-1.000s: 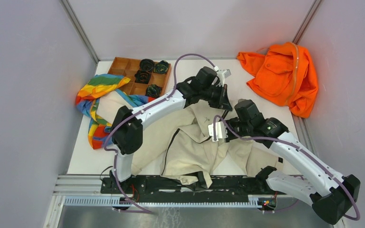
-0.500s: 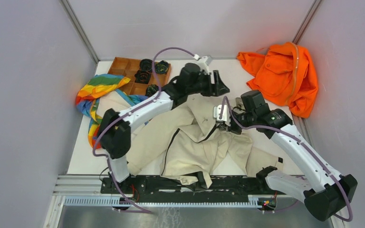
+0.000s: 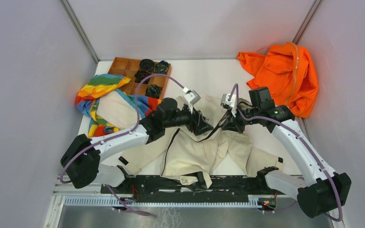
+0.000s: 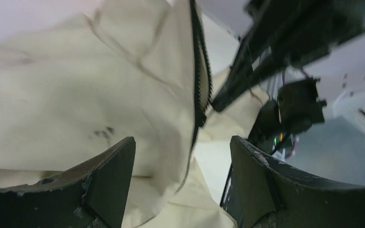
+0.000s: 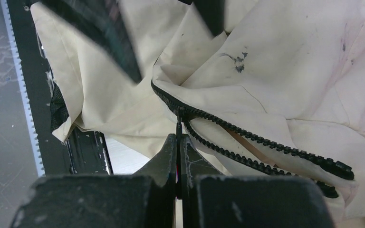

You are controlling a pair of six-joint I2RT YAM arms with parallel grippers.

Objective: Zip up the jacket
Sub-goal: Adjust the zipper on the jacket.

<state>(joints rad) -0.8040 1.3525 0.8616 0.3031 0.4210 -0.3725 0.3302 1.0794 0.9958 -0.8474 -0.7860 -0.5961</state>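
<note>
The beige jacket (image 3: 190,152) lies crumpled across the near half of the table, its dark zipper (image 5: 256,142) partly parted. My right gripper (image 5: 178,138) is shut on the thin black zipper pull (image 5: 178,121), where the two rows of teeth meet. In the top view the right gripper (image 3: 229,124) sits at the jacket's upper middle. My left gripper (image 3: 204,127) hovers just left of it, open, with only cloth and the zipper edge (image 4: 200,80) below its fingers (image 4: 109,175). Nothing is held between them.
A bright orange garment (image 3: 280,76) lies at the far right corner. A rainbow-striped cloth (image 3: 97,95) is bunched at the left, partly under a jacket sleeve. A wooden compartment tray (image 3: 123,66) with dark round items stands at the far left. A black rail (image 3: 237,183) runs along the near edge.
My left gripper has opened, let go of the jacket and swung back from the far middle toward the near left. The right gripper has kept the zipper pull in about the same place.
</note>
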